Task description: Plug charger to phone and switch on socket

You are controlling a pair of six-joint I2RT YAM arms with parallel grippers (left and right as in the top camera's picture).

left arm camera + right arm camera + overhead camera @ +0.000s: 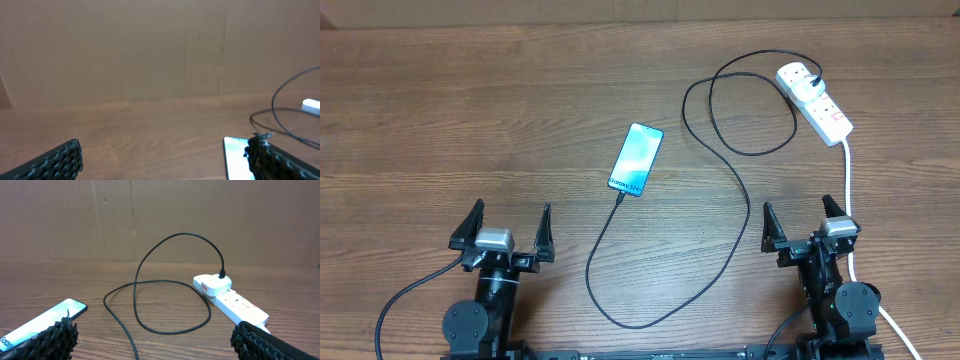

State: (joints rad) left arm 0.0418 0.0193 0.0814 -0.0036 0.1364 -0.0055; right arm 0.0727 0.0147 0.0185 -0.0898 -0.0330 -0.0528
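Note:
The phone (637,158) lies flat mid-table with its blue-teal screen up; it also shows in the right wrist view, phone (42,322), and the left wrist view, phone (234,157). The charger (745,215) is a thin black cable that meets the phone's near short edge, loops across the table and ends at a white adapter (212,284) seated in the socket (817,102) at the far right. Whether its tip is inserted I cannot tell. My left gripper (510,215) stands open near the front left edge, my right gripper (798,212) open at the front right. Both are empty.
The socket's thick white cord (848,185) runs down the right side past the right arm. A brown cardboard wall (150,215) stands behind the wooden table (440,120). The cable's loops (170,329) lie to the left of the right gripper and the socket (240,307).

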